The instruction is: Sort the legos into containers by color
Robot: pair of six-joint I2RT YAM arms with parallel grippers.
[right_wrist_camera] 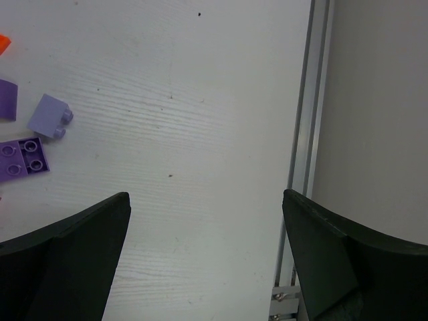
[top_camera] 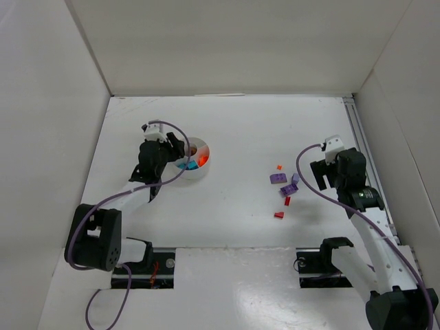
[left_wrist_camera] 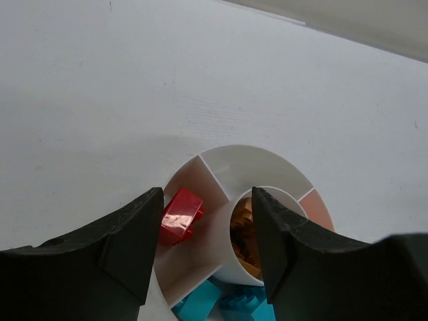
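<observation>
The white divided dish (top_camera: 203, 148) stands left of centre. My left gripper (top_camera: 177, 152) hovers over it, open and empty. In the left wrist view the gripper (left_wrist_camera: 208, 231) straddles the dish (left_wrist_camera: 257, 164). A red brick (left_wrist_camera: 180, 215) lies in one wedge, teal bricks (left_wrist_camera: 221, 304) in another, and brown-orange pieces (left_wrist_camera: 244, 231) in the hub. Loose bricks lie right of centre: an orange one (top_camera: 278, 167), purple ones (top_camera: 278, 178) (top_camera: 289, 189) and red ones (top_camera: 287, 201) (top_camera: 279, 215). My right gripper (top_camera: 317, 170) is open and empty to their right. Its wrist view (right_wrist_camera: 207, 221) shows purple bricks (right_wrist_camera: 48, 114) (right_wrist_camera: 21, 159) at the far left.
A metal rail (top_camera: 361, 151) runs along the table's right edge, close to my right gripper; it also shows in the right wrist view (right_wrist_camera: 301, 134). White walls enclose the table on the left, back and right. One wedge (left_wrist_camera: 254, 167) of the dish holds nothing.
</observation>
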